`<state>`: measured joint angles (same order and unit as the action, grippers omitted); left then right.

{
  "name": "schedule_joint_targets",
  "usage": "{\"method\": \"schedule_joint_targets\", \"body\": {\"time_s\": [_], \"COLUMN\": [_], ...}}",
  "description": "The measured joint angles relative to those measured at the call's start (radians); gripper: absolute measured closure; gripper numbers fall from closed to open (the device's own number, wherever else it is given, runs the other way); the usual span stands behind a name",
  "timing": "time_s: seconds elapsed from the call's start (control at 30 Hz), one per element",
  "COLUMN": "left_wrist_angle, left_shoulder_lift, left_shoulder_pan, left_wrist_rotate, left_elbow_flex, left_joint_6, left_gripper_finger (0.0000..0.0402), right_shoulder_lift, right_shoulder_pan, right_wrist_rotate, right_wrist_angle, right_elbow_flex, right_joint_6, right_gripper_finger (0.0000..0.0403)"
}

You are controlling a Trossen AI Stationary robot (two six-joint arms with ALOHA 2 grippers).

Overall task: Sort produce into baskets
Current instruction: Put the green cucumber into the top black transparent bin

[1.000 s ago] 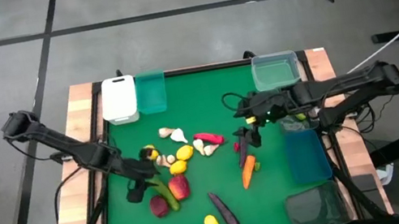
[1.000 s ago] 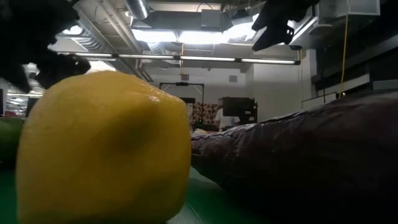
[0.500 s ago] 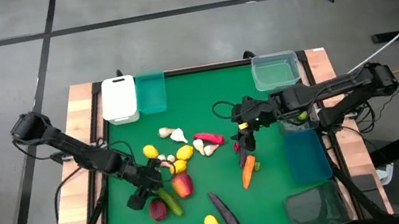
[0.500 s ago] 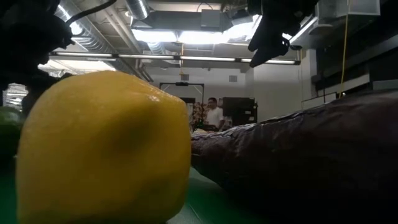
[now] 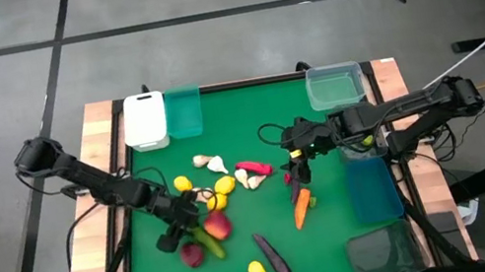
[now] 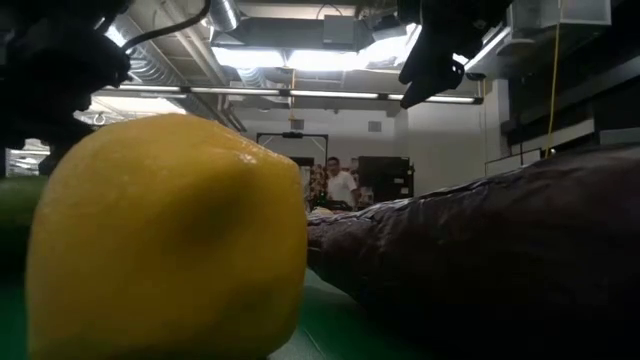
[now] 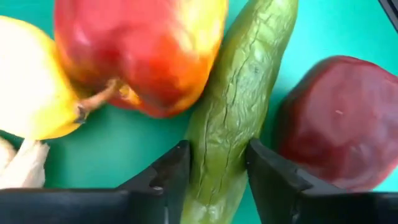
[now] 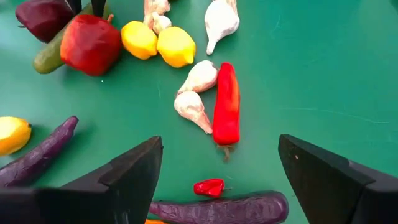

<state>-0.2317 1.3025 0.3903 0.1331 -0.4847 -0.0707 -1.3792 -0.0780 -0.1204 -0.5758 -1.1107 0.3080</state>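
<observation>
A green cucumber (image 7: 239,106) lies on the green mat between a red-and-yellow apple (image 7: 140,53) and a dark red apple (image 7: 339,121). My left gripper (image 5: 185,228) is shut on it. In the high view the cucumber (image 5: 207,243) sits left of centre, in the cluster of produce. My right gripper (image 5: 295,161) hangs open above the mat, over a red chili (image 8: 226,102), garlic bulbs (image 8: 194,93) and a purple eggplant (image 8: 217,208). The white (image 5: 145,121), teal (image 5: 184,112), clear (image 5: 334,86), blue (image 5: 373,188) and dark grey (image 5: 383,253) baskets stand at the mat's edges. My left gripper pinches the cucumber's two long sides (image 7: 214,165) between its two fingers, toward the end nearer the arm. The fingers slant down from the table's left side. The cucumber lies on the mat, touching the red-and-yellow apple.
Lemons (image 5: 220,192) and garlic (image 5: 215,164) lie just beyond the left gripper. A carrot (image 5: 302,207) is below the right gripper. A lemon (image 6: 170,240) and an eggplant (image 6: 480,260) at the near edge fill the low view. A person (image 6: 340,185) stands far back in the room.
My left gripper has sunk and moved slightly toward the near edge, down onto the cucumber between the two apples. My right gripper moved a little down and toward the table's left, then kept still, staying open.
</observation>
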Motion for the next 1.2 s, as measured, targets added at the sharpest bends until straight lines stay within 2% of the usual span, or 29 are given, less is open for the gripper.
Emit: {"method": "schedule_joint_targets", "body": {"time_s": [0.13,0.23,0.47,0.77,0.93,1.07,1.2], "left_wrist_angle": [-0.006,0.011,0.075,0.082,0.097,0.196,0.338], "left_shoulder_lift": [-0.005,-0.005,-0.005,-0.006,-0.008,-0.037,-0.091], "left_shoulder_pan": [-0.023,-0.045,-0.092,-0.135,-0.151,-0.171,-0.2], "left_wrist_rotate": [-0.018,-0.029,-0.06,-0.062,-0.102,-0.133,-0.192], "left_elbow_flex": [0.001,0.004,-0.001,-0.078,-0.141,-0.161,-0.161], "left_joint_6": [-0.002,-0.01,-0.006,0.007,0.037,0.086,0.143], "left_gripper_finger": [0.0303,0.0313,0.0318,0.032,0.032,0.032,0.032], "right_shoulder_lift": [0.0,0.0,0.0,0.0,0.008,0.043,0.103], "right_shoulder_pan": [0.0,0.0,0.0,0.0,0.0,0.0,0.0], "right_wrist_rotate": [0.0,0.0,-0.002,-0.003,-0.019,0.002,0.066], "right_wrist_angle": [0.0,0.0,0.01,0.061,0.183,0.293,0.327], "right_elbow_flex": [0.0,0.0,0.0,0.0,0.0,0.0,0.0], "right_joint_6": [-0.003,-0.003,-0.031,-0.06,-0.137,-0.219,-0.291], "right_gripper_finger": [0.0084,0.0084,0.0084,0.0084,0.0084,0.0084,0.0084]}}
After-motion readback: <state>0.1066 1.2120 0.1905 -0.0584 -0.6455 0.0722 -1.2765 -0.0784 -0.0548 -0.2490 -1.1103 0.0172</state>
